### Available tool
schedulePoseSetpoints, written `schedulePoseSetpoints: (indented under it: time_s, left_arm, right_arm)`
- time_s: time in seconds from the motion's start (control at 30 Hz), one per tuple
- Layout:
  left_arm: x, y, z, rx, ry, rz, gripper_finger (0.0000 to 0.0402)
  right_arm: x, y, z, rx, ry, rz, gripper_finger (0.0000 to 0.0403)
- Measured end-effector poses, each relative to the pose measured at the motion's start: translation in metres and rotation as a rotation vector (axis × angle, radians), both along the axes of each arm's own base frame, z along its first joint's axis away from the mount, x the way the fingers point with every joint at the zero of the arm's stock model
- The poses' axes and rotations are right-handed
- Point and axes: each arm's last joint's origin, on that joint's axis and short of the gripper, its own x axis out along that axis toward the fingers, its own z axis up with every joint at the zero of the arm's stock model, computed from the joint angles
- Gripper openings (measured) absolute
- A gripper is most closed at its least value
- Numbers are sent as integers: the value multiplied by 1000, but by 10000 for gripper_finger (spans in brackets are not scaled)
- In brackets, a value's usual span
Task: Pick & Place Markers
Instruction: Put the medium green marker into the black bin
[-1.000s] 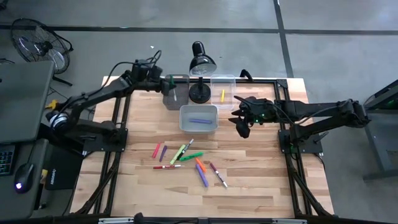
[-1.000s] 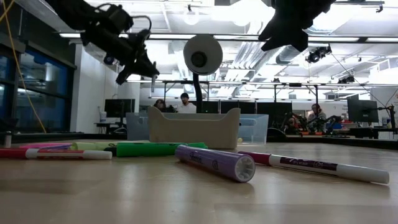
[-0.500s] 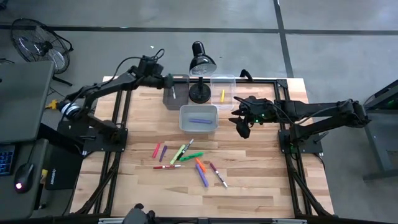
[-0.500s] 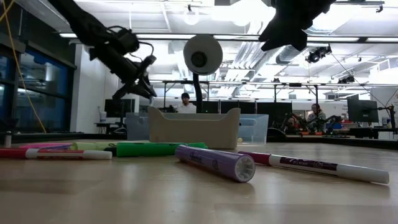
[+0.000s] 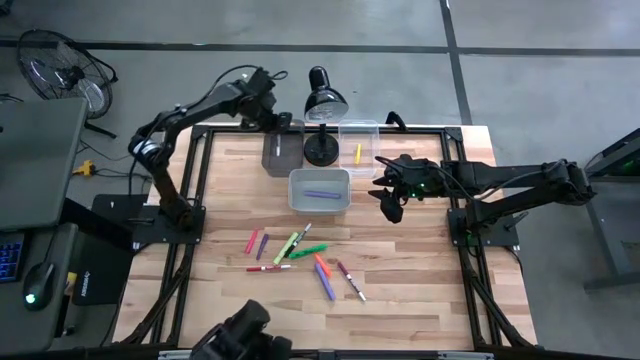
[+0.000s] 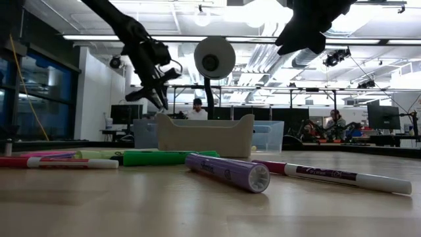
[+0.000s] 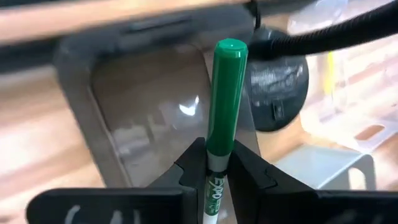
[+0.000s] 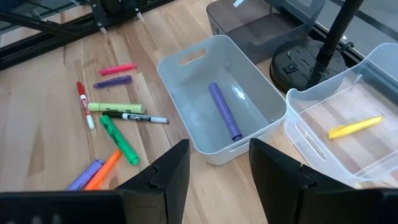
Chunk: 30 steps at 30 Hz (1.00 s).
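While the right arm waits off to the side, the left gripper (image 7: pixel 217 163) is clenched on a green marker (image 7: pixel 222 102), held around its middle so the capped end sticks out ahead of the fingers. It hangs above the dark bin (image 5: pixel 279 150) at the far edge of the table (image 5: pixel 420 300), beside the lamp (image 5: pixel 322 98); that placement reads as lining up a drop into the bin. Nothing seems to lie inside it yet.

Bins seem sorted by colour: a purple marker (image 8: pixel 224 110) lies alone in the middle bin (image 8: pixel 186 74), a yellow marker (image 8: pixel 354 127) alone in the clear bin (image 8: pixel 298 140) next to it. Probably why the green one goes to a separate bin.

Right gripper (image 8: pixel 219 168) hovers just beside the middle bin, fingers spread, nothing between them. Likely parked clear of the left arm's path.

Loose markers (image 5: pixel 300 258) lie scattered on the bare wood nearer the front, well apart from the bins: pink, purple, red, green, orange among them. Job looks early, most pens still unsorted.

Risk: released from this height, the marker could bounce off the bin's rim.
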Motion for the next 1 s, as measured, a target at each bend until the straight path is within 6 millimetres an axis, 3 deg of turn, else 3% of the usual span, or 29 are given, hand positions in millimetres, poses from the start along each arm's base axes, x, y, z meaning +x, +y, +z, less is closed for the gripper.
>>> schedulePoseSetpoints:
  time_s: [0.27,0.8,1.0]
  left_arm:
    - [9,3,-22,-112,127,14,46]
    - [15,-5,-22,-88,174,12,47]
    - [17,-6,-22,-80,180,5,92]
  right_arm:
    - [0,0,0,9,4,7,154]
    - [-4,2,-6,33,74,39,154]
    - [-4,2,-6,36,74,43,154]
